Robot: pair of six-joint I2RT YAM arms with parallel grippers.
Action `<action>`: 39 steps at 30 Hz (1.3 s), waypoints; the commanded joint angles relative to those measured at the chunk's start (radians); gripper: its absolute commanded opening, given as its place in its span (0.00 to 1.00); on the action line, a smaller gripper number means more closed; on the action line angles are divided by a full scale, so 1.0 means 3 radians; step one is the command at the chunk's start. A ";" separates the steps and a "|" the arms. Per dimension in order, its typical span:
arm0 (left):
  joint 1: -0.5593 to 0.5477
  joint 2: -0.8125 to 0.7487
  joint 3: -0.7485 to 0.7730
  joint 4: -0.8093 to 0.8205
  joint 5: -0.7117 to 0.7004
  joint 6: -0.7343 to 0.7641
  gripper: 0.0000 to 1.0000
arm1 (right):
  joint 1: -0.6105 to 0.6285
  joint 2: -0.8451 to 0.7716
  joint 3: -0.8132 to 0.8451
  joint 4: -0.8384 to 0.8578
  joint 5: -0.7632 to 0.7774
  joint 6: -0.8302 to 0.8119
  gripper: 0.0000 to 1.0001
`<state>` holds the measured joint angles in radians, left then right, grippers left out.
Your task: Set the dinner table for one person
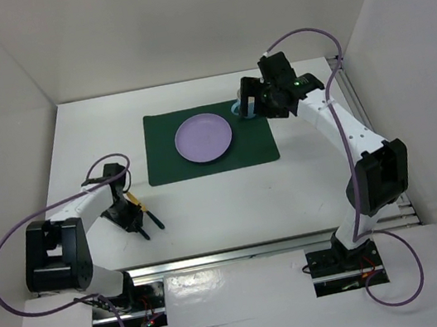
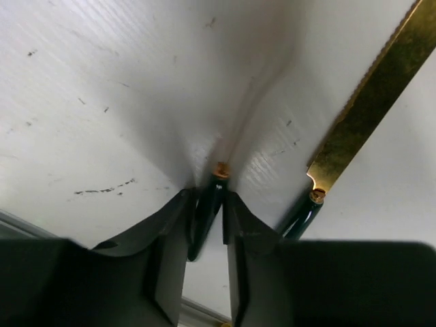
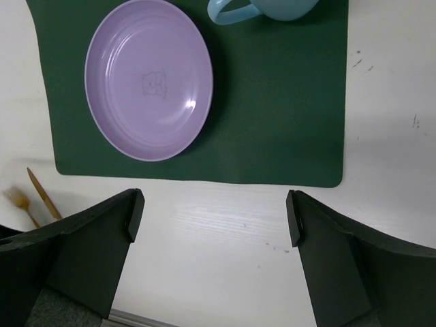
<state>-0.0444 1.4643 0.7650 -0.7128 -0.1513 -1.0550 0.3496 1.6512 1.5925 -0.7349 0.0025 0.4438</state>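
The white dinner table [image 1: 225,204] bears a dark green placemat [image 1: 257,144] with a purple plate [image 1: 203,138] on it. A light blue mug [image 1: 241,110] stands at the mat's far right corner, and its handle also shows in the right wrist view [image 3: 228,12]. My right gripper [image 1: 254,104] hovers by the mug, open and empty [image 3: 213,218]. My left gripper [image 1: 134,221] is low on the table at the near left. It is shut [image 2: 208,204] on the dark green handle [image 2: 204,214] of a utensil whose far end is blurred. A gold serrated knife [image 2: 368,102] lies just to its right.
In the right wrist view, a gold fork head [image 3: 19,199] and a gold blade [image 3: 42,193] show at the left edge, beside the placemat [image 3: 272,102] and plate [image 3: 148,78]. White walls enclose the table. A metal rail [image 1: 258,249] runs along the near edge.
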 commanded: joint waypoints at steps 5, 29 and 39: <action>0.0000 -0.0335 0.0358 -0.0400 -0.0574 -0.0114 0.00 | 0.0031 -0.0135 0.0102 -0.0122 0.0171 -0.0038 0.97; -0.0946 0.2451 0.4030 -0.0973 -0.0662 0.1793 0.00 | -0.0030 -0.0416 -0.0195 -0.0311 0.0390 0.0029 0.95; -0.0946 0.2901 0.4199 -0.0856 -0.0687 0.1758 0.01 | -0.0030 -0.0519 -0.0272 -0.0378 0.0493 0.0095 0.96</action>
<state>-0.3325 2.3039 1.9957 -0.9642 -0.3405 -0.5293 0.3462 1.5501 1.5196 -0.8330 0.1181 0.4530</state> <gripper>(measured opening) 0.235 0.963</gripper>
